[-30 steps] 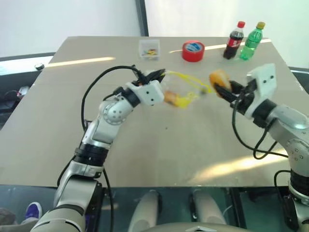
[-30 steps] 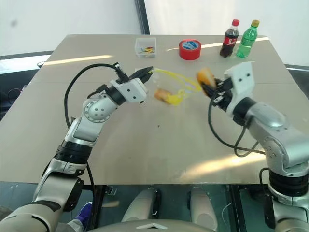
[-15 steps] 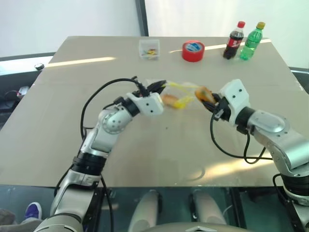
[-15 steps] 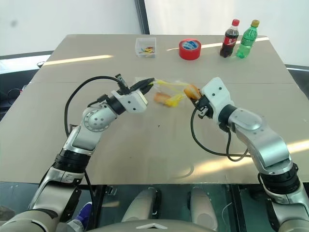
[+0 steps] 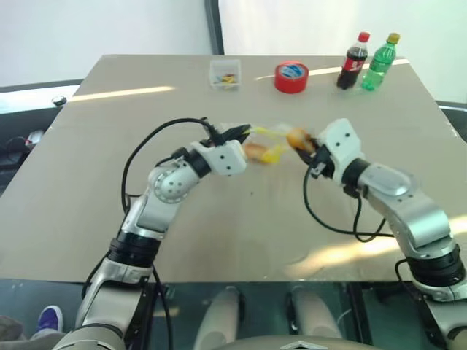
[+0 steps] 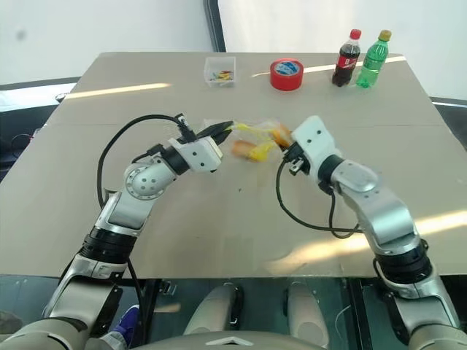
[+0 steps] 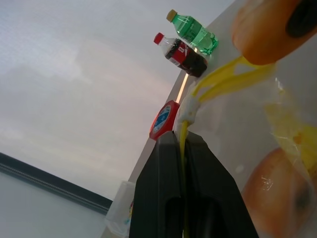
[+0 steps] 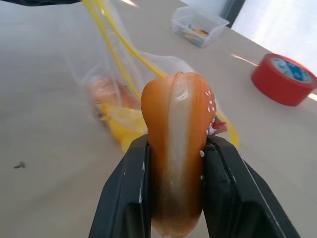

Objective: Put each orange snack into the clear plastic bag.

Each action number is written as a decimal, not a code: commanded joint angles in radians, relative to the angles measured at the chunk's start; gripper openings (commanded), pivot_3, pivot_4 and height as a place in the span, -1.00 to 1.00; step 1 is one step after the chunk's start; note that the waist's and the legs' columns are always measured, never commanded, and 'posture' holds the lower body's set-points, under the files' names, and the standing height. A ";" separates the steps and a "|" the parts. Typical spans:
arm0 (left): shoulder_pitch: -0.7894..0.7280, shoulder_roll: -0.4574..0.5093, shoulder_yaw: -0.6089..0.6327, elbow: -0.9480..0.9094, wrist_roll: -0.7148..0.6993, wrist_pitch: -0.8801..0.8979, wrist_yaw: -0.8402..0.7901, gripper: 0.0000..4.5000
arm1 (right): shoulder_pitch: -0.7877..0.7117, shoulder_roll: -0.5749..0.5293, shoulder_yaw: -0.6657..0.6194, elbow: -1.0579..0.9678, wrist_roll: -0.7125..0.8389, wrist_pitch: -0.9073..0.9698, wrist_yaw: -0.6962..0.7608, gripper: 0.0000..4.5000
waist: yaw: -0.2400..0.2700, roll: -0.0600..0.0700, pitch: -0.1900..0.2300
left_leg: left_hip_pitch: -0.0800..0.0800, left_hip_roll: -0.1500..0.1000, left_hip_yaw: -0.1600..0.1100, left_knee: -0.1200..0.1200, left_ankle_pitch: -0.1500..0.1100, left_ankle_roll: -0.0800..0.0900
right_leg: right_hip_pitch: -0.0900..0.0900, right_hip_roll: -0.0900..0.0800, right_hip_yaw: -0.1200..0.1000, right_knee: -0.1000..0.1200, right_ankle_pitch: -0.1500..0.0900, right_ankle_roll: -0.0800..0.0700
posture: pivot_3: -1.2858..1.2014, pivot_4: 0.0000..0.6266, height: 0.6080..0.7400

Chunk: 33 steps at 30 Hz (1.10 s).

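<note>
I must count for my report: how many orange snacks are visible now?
2. One orange snack is held in the right tool at the clear plastic bag; the other snack lies inside that bag.

My right gripper [image 8: 174, 198] hides both flanks of the orange snack [image 8: 177, 148] I hold; its lower end is cut off by the frame edge. The second snack [image 8: 110, 94] inside the clear plastic bag [image 8: 124, 74] is blurred by crinkled film (speckles unreadable). The small clear box [image 6: 220, 71] has contents too small to identify.
</note>
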 commanded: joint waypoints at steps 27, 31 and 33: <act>-0.474 0.012 0.020 0.489 -0.067 -0.059 -0.074 -1.00 | -0.107 0.173 -0.375 0.056 0.199 0.137 -0.090 -0.43 | 0.010 0.000 0.000 | 0.000 -0.005 -0.005 0.003 0.000 0.000 | 0.005 -0.001 -0.008 0.000 0.000 0.000 | 0.03 -0.52 1.00; -0.557 0.013 -0.014 0.568 -0.058 -0.251 -0.079 -1.00 | -0.060 0.152 -0.399 -0.011 0.216 0.163 -0.103 -0.43 | -0.001 0.000 0.000 | -0.001 -0.005 -0.006 0.001 0.001 -0.002 | 0.003 -0.003 -0.006 -0.002 -0.001 0.001 | 0.03 -0.52 1.00; -0.512 0.016 -0.027 0.529 -0.098 -0.286 -0.143 -1.00 | -0.024 0.152 -0.403 -0.056 0.225 0.179 -0.112 -0.43 | -0.006 0.000 0.000 | -0.001 -0.005 -0.003 -0.001 0.002 -0.003 | 0.001 -0.004 -0.004 -0.002 -0.001 0.001 | 0.03 -0.52 1.00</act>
